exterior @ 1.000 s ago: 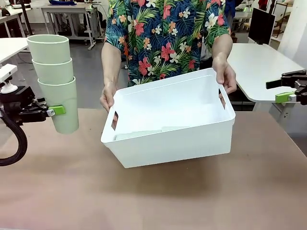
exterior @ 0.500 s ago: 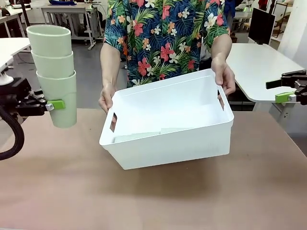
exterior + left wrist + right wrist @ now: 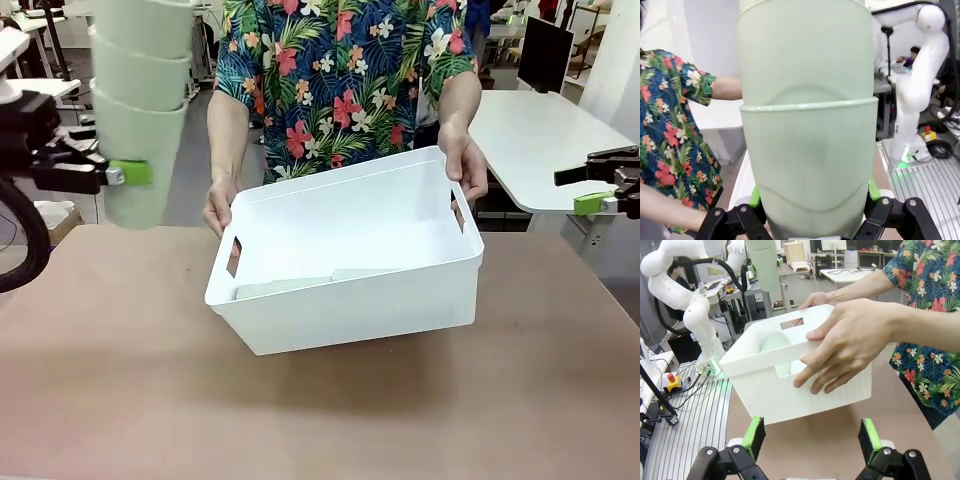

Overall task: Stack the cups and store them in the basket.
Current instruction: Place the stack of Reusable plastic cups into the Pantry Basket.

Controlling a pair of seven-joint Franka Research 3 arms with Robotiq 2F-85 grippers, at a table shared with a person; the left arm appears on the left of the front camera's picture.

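Left pincer (image 3: pixel 128 173) clamped on the lowest cup of a nested stack of cups (image 3: pixel 140 110), held upright in the air at the left, above the table (image 3: pixel 320 420) edge. Three cups countable in the stack from the front; topmost cut off by the upper frame edge, lowest one's base blurred. From the left wrist, green pads (image 3: pixel 755 197) pressing both sides of the stack (image 3: pixel 807 150), which blocks most of what lies beyond; pincer fingertips hidden behind the cup wall.

Basket (image 3: pixel 350 300) near the table's middle, tilted, open side leaning toward the robot, far edge raised. Held at both short ends by the person's hands: one hand (image 3: pixel 222 203) at the picture-left end beside the slot handle, the other hand (image 3: pixel 467 165) over the picture-right rim. Hard to tell whether the near bottom edge touches the table.

Inside the basket, pale green cups lying down (image 3: pixel 300 284), mostly hidden by the front wall; number not clear. From the right wrist, one rounded green cup (image 3: pixel 774 346) partly seen past the basket rim (image 3: pixel 790 340), the person's hand (image 3: pixel 850 345) gripping the near end.

Right pincer (image 3: pixel 610 190) spread wide apart, gripping nothing, at the far right, well apart from the basket.
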